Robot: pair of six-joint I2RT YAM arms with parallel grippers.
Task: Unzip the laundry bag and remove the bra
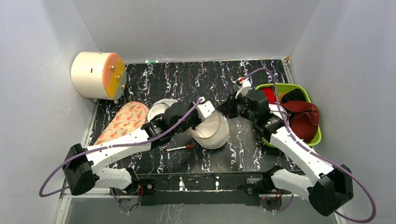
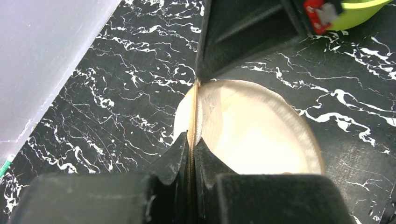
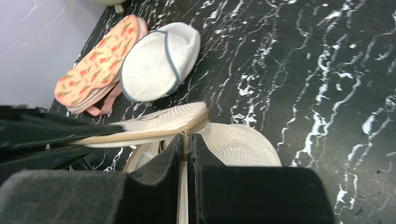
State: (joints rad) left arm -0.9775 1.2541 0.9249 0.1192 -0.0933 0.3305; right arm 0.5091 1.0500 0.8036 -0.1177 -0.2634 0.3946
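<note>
The laundry bag (image 1: 214,132) was held on edge near the middle of the worktop (image 1: 247,151), between the two arms. The left claw (image 2: 192,148) was closed tight on the zip rim (image 2: 195,109) of the bag, and the right claw (image 3: 185,142) was pinched shut on that rim from the opposite side.

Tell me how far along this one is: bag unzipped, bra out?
Done: the approach and the grip on the bag. In hand: the left pincer and right pincer are each shut on the zip rim of the laundry bag, and the right wrist view seems to show a gap between its halves. Left: finishing the unzip and pulling out the bra, which isn't visible.
</note>
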